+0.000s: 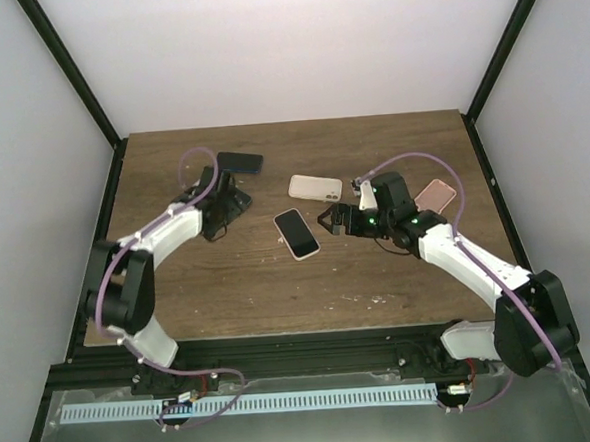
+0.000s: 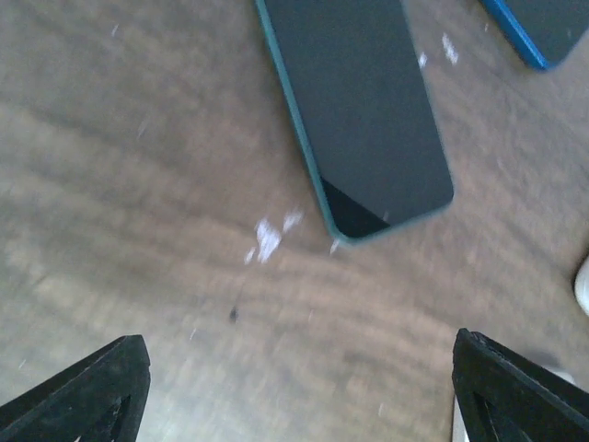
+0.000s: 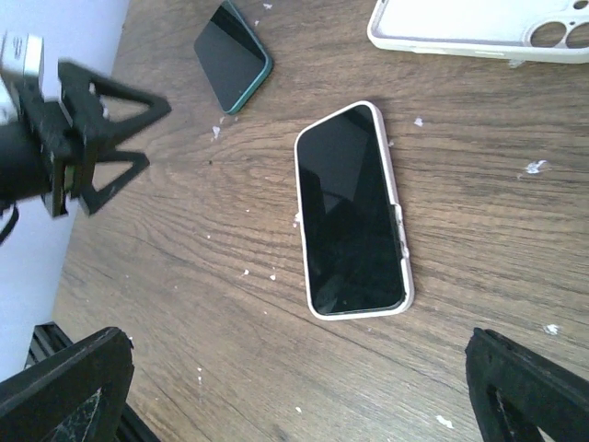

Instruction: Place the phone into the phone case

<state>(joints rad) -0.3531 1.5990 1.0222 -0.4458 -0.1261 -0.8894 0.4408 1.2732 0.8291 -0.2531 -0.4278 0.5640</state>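
Note:
A black-screened phone point(image 1: 296, 233) point(image 3: 352, 212) lies face up near the table's middle, with a white case rim framing it on all sides. My right gripper point(image 1: 327, 220) point(image 3: 299, 387) hovers just right of it, open, with nothing between its fingers. An empty white phone case point(image 1: 315, 187) point(image 3: 479, 28) lies beyond it. My left gripper point(image 1: 239, 199) point(image 2: 299, 396) is open over bare wood, a short way from a teal-edged phone point(image 2: 368, 110) point(image 3: 233, 55).
A blue-edged phone point(image 1: 241, 162) point(image 2: 538, 28) lies at the back left. A pink phone or case point(image 1: 436, 194) sits behind the right arm. The wooden table point(image 1: 279, 292) carries small white specks. Grey walls close in on both sides.

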